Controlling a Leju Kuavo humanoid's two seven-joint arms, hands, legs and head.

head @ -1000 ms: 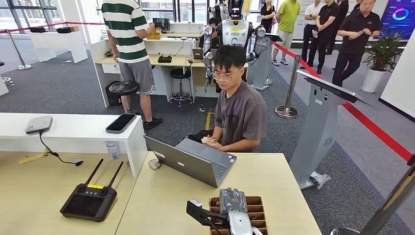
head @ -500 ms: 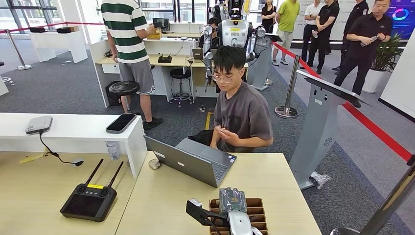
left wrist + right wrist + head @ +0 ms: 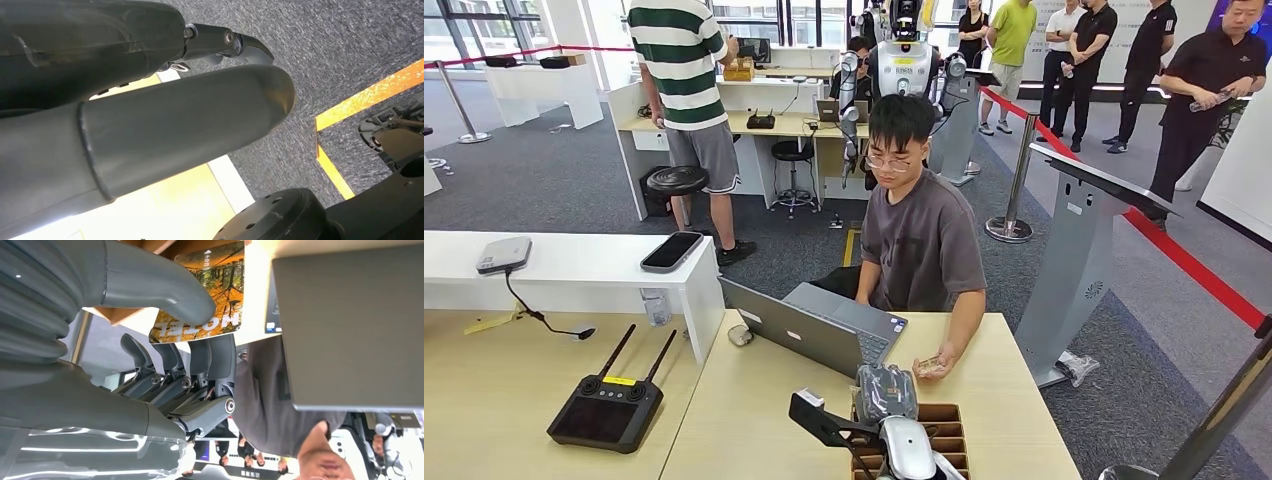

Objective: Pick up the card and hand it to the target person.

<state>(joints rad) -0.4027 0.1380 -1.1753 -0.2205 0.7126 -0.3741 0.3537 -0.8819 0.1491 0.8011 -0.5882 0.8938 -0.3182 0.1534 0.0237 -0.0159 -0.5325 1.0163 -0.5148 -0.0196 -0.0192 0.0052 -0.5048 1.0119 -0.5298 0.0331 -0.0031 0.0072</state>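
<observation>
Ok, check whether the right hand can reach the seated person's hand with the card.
Probably yes: the right hand grips the card, and the person's hand rests on the table close ahead, nothing between.

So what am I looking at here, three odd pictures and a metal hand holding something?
It's a humanoid robot. The wide picture is from its head, looking down at a desk with a laptop, a black remote controller and a brown divided tray. The other two come from cameras at its wrists. Its right hand pinches a printed card between thumb and fingers, above the tray. The left hand hangs over the carpet. The seated person rests a hand on the desk nearby.
</observation>
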